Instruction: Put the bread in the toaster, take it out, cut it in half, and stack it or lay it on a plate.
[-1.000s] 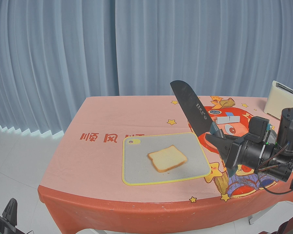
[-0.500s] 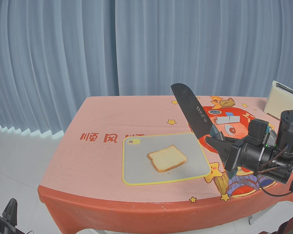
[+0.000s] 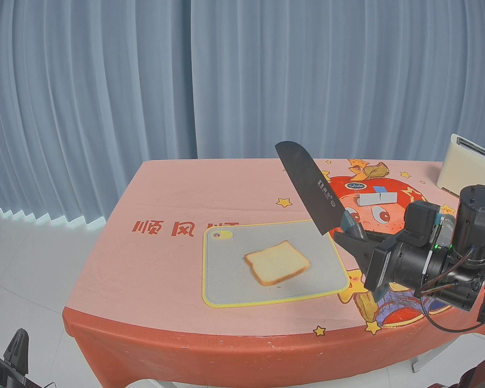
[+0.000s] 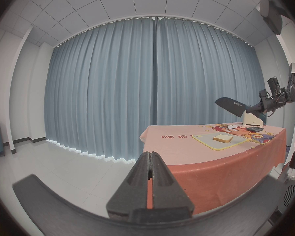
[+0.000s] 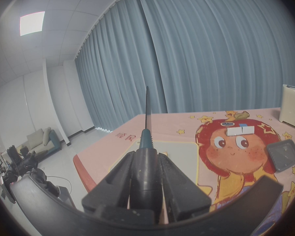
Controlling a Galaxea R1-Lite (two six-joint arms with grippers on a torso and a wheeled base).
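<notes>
A slice of bread lies flat on a grey cutting board with a yellow rim, near the table's front. My right gripper is shut on the handle of a black knife. The blade points up and away, above the board's right edge and apart from the bread. In the right wrist view the knife stands edge-on between the fingers. The cream toaster stands at the far right corner. My left gripper is shut on nothing, low and off the table's left side.
A dark square plate lies on the pink tablecloth right of the board, near the toaster. A small white and blue block sits behind my right arm. A blue curtain hangs behind the table.
My right gripper has moved left and slightly down with the knife, bringing the blade nearer the board. The bread and the left arm have not moved.
</notes>
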